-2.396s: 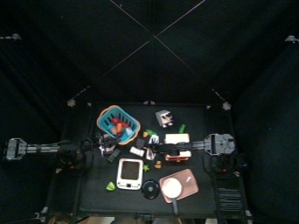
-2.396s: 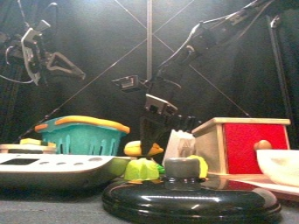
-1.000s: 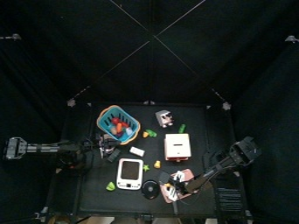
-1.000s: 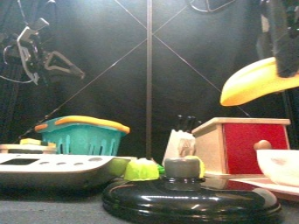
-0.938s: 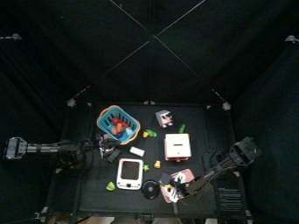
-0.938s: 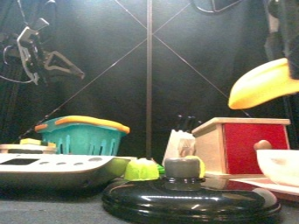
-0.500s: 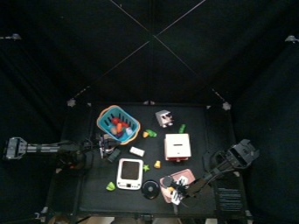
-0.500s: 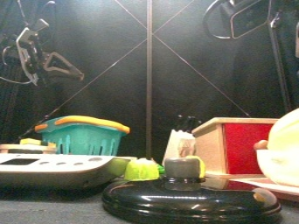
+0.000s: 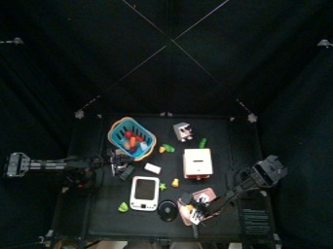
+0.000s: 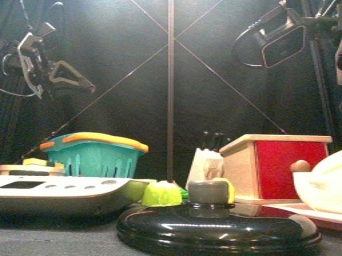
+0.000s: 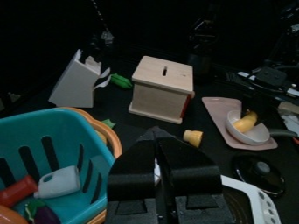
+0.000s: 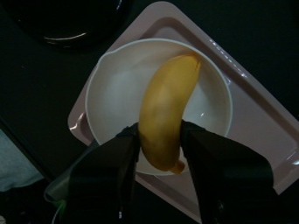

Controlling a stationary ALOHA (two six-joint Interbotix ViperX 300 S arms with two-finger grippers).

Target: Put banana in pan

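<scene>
The yellow banana (image 12: 170, 101) lies in the small round pan (image 12: 107, 105) with the pale inside, which stands on a pink tray (image 12: 251, 92) at the table's front right (image 9: 190, 211). My right gripper (image 12: 162, 147) hangs over the pan, its jaws closed on the banana's near end. In the front view the pan (image 10: 318, 192) shows at the right edge with the banana's pale curve (image 10: 334, 165) above its rim. The left wrist view also shows the banana (image 11: 246, 120) in the pan. My left gripper (image 11: 163, 144) rests shut and empty at the table's left (image 9: 89, 173).
A teal basket (image 9: 130, 134) with toys stands at the back left. A wooden box (image 9: 197, 161) with a red face (image 10: 274, 168) stands mid-table. A white device (image 9: 144, 193) and a black lid (image 10: 218, 226) lie at the front.
My right gripper carried the banana from mid-table to the front right and lowered it into the pan. The left arm has not moved.
</scene>
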